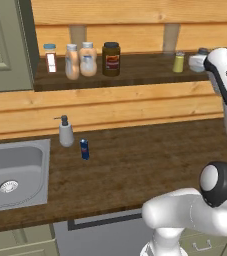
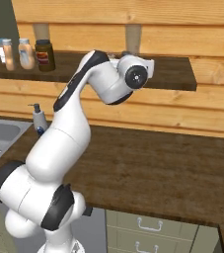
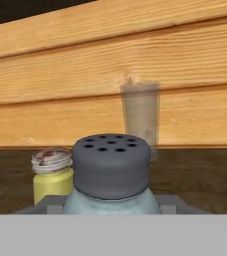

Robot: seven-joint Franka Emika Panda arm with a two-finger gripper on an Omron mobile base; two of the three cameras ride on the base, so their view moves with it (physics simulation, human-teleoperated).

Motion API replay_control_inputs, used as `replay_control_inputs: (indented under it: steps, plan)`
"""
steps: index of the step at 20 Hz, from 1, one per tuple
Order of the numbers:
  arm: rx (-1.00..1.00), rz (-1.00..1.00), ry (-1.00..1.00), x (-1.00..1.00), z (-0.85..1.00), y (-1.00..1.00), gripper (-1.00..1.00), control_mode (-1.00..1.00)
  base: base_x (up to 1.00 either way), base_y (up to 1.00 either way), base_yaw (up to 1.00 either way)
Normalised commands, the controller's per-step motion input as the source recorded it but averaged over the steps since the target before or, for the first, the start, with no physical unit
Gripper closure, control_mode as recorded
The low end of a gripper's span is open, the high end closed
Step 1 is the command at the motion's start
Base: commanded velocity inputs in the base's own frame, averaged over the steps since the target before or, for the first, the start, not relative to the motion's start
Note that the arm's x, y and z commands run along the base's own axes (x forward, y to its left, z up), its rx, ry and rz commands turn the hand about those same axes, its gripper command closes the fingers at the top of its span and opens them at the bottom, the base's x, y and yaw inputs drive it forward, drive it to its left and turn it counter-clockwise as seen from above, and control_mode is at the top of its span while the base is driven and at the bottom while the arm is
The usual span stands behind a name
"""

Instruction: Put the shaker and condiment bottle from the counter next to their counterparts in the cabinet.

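Hand view: gripper [image 3: 112, 212] holds the shaker [image 3: 111, 172] over the cabinet [image 1: 135, 67] shelf, beside its yellow-green counterpart [image 3: 52, 177]; both bottles [image 1: 80, 60] already shelved.

We cannot see the shaker's [image 3: 111, 172] lower body, hidden behind the gripper's grey body in the hand view; it covers the yellow-green shaker's [image 3: 52, 177] right side.
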Motion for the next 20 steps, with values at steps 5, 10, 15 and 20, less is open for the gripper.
replay_control_inputs:
  steps: [5,10,15,20]
  plan:
    - [0.00,0.05,-0.03,0.06,-0.14,-0.04,1.00,-1.00,0.00,0.00,0.00]
    - [0.01,0.03,0.00,0.20,0.00,0.00,1.00,-1.00,0.00,0.00,0.00]
    - [0.01,0.03,0.00,0.26,0.00,0.00,1.00,-1.00,0.00,0.00,0.00]
    - [0.01,0.03,0.00,0.25,0.00,0.00,1.00,-1.00,0.00,0.00,0.00]
